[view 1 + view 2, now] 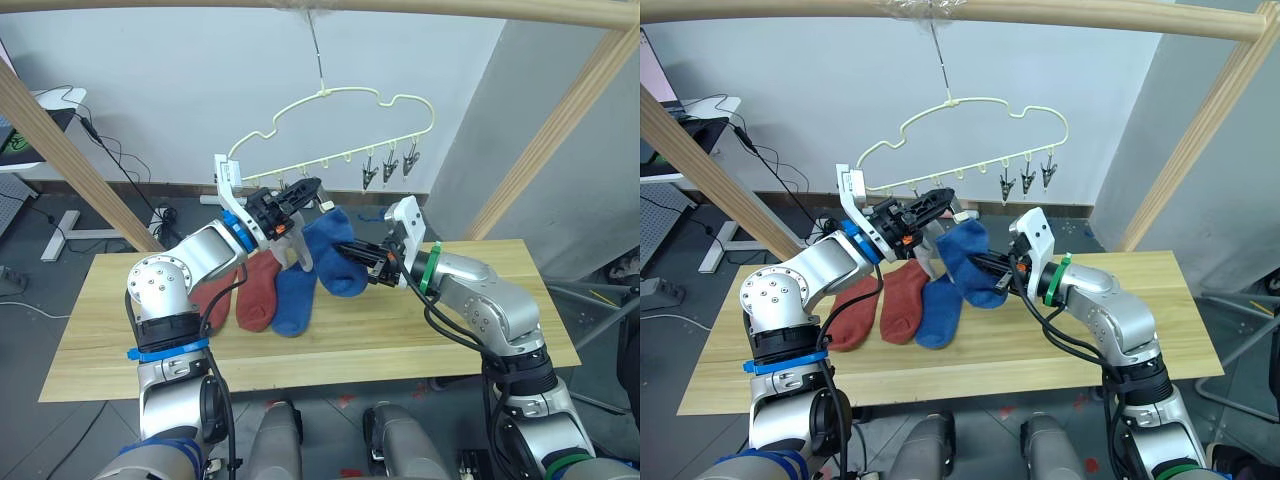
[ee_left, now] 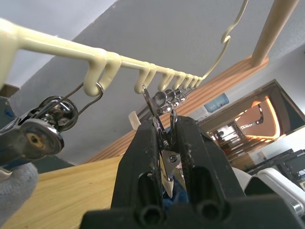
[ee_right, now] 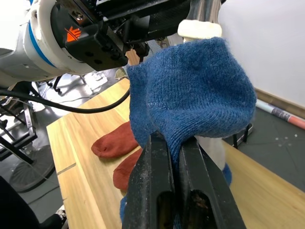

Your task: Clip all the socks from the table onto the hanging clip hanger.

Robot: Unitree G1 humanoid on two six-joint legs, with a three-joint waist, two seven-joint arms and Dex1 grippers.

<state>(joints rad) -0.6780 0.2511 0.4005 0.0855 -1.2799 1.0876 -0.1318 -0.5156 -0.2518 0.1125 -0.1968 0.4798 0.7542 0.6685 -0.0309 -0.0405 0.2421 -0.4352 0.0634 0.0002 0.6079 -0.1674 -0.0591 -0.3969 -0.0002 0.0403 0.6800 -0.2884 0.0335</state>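
my left end effector (image 1: 305,192) clamped on a hanger clip (image 2: 159,125), my right end effector (image 1: 345,256) gripping blue sock (image 1: 335,250) just below it, three socks (image 1: 262,292) on bench (image 1: 400,340)

Table (image 1: 420,340) (light planks) carries red socks (image 1: 258,292), blue sock (image 1: 296,300).

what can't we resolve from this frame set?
- Light grey socks: a grey bit at the left wrist view's edge, cut off.
- Whether the blue sock held by the right gripper is in a clip: left gripper blocks it in the eye views.
- Clip mouth: hidden behind the left gripper.
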